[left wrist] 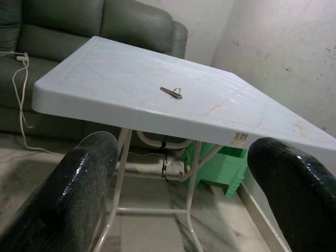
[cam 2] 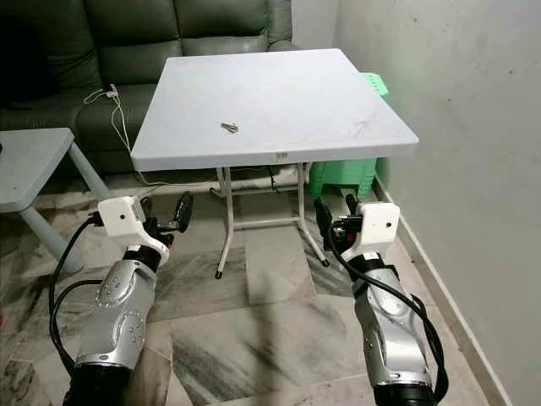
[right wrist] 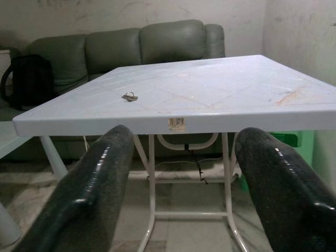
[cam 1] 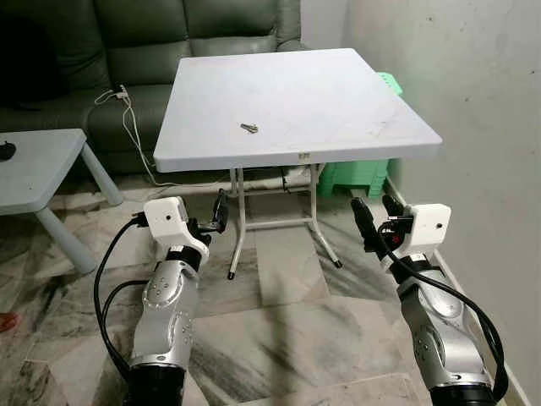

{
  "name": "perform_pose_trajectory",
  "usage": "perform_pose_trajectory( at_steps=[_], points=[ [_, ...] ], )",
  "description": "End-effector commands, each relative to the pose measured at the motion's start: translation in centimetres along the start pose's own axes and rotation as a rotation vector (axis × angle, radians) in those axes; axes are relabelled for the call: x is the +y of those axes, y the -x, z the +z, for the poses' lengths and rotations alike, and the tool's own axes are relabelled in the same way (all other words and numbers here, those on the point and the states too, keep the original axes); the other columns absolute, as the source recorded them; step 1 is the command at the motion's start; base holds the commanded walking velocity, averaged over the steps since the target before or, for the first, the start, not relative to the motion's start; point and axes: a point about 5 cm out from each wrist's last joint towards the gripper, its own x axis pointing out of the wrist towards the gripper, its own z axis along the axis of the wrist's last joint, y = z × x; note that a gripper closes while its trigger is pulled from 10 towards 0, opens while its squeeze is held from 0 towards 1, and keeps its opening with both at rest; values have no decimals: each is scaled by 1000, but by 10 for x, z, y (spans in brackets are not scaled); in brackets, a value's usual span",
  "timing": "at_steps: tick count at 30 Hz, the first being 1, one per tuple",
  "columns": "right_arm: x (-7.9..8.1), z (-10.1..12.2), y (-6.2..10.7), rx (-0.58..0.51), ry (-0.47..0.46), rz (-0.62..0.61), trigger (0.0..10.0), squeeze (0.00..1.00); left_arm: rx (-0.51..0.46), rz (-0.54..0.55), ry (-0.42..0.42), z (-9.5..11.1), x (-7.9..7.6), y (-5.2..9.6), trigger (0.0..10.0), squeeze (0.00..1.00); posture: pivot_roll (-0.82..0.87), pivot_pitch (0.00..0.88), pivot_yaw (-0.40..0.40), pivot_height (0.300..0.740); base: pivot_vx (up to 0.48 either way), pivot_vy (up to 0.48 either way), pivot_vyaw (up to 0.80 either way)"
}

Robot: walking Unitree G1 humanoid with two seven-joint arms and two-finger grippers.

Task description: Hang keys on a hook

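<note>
Keys (cam 1: 248,128) lying left of centre on the table (cam 1: 338,110) at upper middle of frame, sofa (cam 1: 152,51) sitting behind it, stool (cam 1: 359,173) standing underneath at right, smaller table (cam 1: 38,169) occupying the left edge

The left gripper (left wrist: 184,194) has its two black fingers (left wrist: 68,194) spread wide, held in front of the near edge of a white folding table (left wrist: 105,79). The keys (left wrist: 171,92) lie on the tabletop, nearer that edge than the far one. Behind stands a dark green sofa (left wrist: 131,26), a white cable (left wrist: 18,89) trailing down its front, and a green plastic stool (left wrist: 223,168) sits under the table by the wall
</note>
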Motion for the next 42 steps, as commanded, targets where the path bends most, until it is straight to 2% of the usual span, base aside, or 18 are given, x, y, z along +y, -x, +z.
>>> perform_pose_trajectory(
  at_steps=[1,10,11,17,37,42],
  points=[
    [0,4,0,-16,-9,7,10000,1000,8,5,-1,0,0,-2,10000,0,-13,0,-16,740,0,0,0],
    [-2,5,-1,-7,62,11,10000,1000,6,-1,-1,0,0,-3,10000,0,-12,0,-17,740,0,0,0],
    [-2,5,-1,-8,71,18,10000,0,6,-4,1,0,0,-3,10000,0,-13,0,-16,740,0,0,0],
    [-11,7,-1,-15,88,-11,10000,0,1,-4,16,0,1,-2,10000,0,-13,0,-18,740,0,152,0],
    [-13,7,1,-14,102,-12,10000,0,-5,-2,11,0,-1,-2,10000,0,-17,0,-20,740,0,330,0],
    [-15,6,3,-8,106,-13,10000,0,9,22,-15,-2,-1,-1,10000,0,-20,0,-23,740,0,0,0]
  ],
)
